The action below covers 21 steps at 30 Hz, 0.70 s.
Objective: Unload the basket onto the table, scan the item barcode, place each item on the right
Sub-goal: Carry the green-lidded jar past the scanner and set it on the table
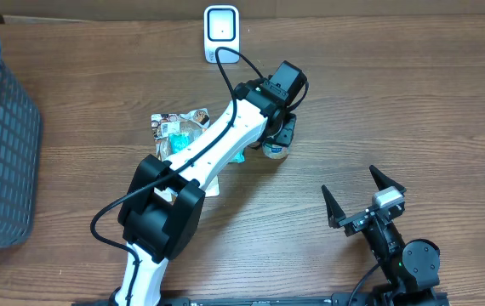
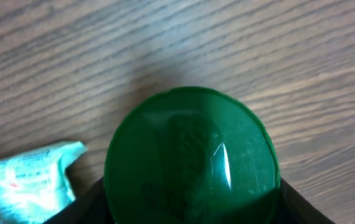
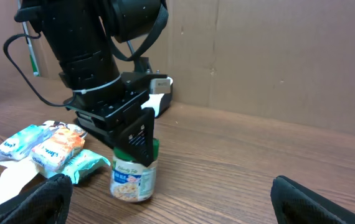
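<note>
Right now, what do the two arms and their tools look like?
The left arm has a white link between black joints, with a black cable looping alongside. The left tool is black. The right tool has black pointed fingers and a grey block.

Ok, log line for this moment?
left jaws: astride green lid of jar, grip unclear | jar: upright on table by snack packets | right jaws: open, empty | scanner: nothing at it

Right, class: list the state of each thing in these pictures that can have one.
Jar: upright on the table, green lid on.
Left end effector: around the lid, grip unclear.
Right end effector: open, empty.
Snack packets: lying flat beside the jar.
Scanner: standing upright.
Basket: upright.
</note>
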Each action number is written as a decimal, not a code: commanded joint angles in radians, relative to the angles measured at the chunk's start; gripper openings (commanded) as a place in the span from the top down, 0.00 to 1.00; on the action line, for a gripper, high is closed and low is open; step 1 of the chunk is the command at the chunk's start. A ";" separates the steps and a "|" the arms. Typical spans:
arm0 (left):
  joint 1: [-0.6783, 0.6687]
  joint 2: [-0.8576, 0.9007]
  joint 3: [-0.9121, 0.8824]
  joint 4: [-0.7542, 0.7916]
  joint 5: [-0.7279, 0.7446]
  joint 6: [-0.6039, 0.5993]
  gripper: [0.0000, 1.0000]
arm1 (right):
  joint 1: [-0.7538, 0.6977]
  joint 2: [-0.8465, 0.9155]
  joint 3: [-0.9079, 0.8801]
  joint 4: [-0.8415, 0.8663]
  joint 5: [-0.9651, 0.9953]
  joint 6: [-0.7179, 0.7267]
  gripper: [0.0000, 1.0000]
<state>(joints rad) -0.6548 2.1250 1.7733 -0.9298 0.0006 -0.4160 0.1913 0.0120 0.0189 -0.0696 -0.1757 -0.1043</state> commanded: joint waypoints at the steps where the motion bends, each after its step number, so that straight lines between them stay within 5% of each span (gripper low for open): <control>1: 0.000 -0.003 0.010 -0.016 -0.015 -0.011 0.36 | -0.002 -0.009 -0.011 0.005 0.006 0.003 0.00; 9: 0.012 -0.013 0.021 -0.044 -0.014 -0.003 0.27 | -0.002 -0.009 -0.011 0.005 0.006 0.003 0.00; 16: 0.150 -0.107 0.277 -0.260 -0.003 0.055 0.24 | -0.002 -0.009 -0.011 0.005 0.006 0.003 0.00; 21: 0.289 -0.185 0.483 -0.435 -0.003 0.196 0.00 | -0.002 -0.009 -0.011 0.005 0.006 0.003 0.00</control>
<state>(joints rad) -0.4503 2.0571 2.1281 -1.3022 0.0032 -0.3401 0.1913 0.0120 0.0189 -0.0696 -0.1757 -0.1047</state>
